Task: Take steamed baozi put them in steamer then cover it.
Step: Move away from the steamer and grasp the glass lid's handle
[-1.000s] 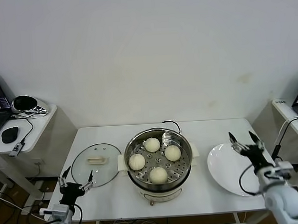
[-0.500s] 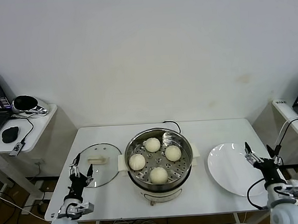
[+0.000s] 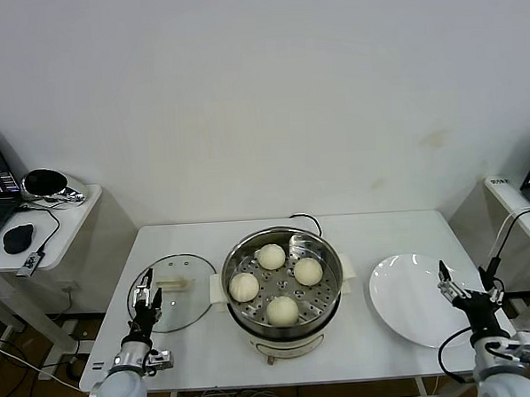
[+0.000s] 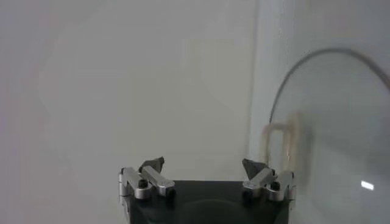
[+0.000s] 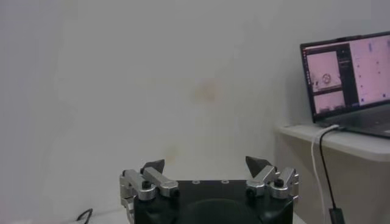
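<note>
You have all four steamed baozi [image 3: 279, 285] sitting on the perforated tray inside the steamer [image 3: 282, 288], which stands mid-table toward the front edge, so the loading looks done. What you still have to do is cover it: the glass lid [image 3: 171, 291] lies flat on the table near the left edge, beside the steamer. Your left gripper [image 3: 146, 295] hangs at the lid's front-left rim with jaws spread, holding nothing. Your right gripper [image 3: 467, 281] is over the front-right corner by the bare white plate [image 3: 409, 298], also spread and unloaded. No brand or label is readable; the laptop [image 5: 348, 79] screen's text is too small.
</note>
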Robot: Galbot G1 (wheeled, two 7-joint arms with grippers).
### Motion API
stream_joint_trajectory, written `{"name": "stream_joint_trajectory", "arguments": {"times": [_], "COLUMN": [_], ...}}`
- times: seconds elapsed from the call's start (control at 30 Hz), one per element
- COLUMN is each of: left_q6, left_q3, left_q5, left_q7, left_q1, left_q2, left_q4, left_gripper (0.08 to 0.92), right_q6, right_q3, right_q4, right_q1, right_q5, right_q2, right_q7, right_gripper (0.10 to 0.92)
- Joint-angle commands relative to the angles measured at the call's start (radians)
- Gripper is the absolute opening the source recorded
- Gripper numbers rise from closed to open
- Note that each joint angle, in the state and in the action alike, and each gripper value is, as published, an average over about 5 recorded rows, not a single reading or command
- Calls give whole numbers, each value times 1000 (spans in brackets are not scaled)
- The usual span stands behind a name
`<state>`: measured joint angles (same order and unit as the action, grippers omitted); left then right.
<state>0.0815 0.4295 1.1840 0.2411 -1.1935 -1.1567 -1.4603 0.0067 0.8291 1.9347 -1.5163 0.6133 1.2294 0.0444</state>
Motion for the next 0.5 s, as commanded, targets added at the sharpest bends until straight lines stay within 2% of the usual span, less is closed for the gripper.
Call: {"name": "stream_joint_trajectory", "arguments": {"times": [0.03, 0.5], "left_q6": [53, 89], "left_q3": [-34, -70], "left_q5": [69, -5], "left_q7": [-18, -48], "left_q1": [71, 112], "left_q2": [14, -13], "left_q4": [106, 123], "left_gripper": [823, 823], "right_q6": [-1, 4], "right_q3": [10, 14], "right_q4": [17, -1], "right_q1": [-10, -4], "right_q5": [-15, -24], "right_q2": [28, 27], "right_q7": [5, 5], "right_gripper": [823, 823]}}
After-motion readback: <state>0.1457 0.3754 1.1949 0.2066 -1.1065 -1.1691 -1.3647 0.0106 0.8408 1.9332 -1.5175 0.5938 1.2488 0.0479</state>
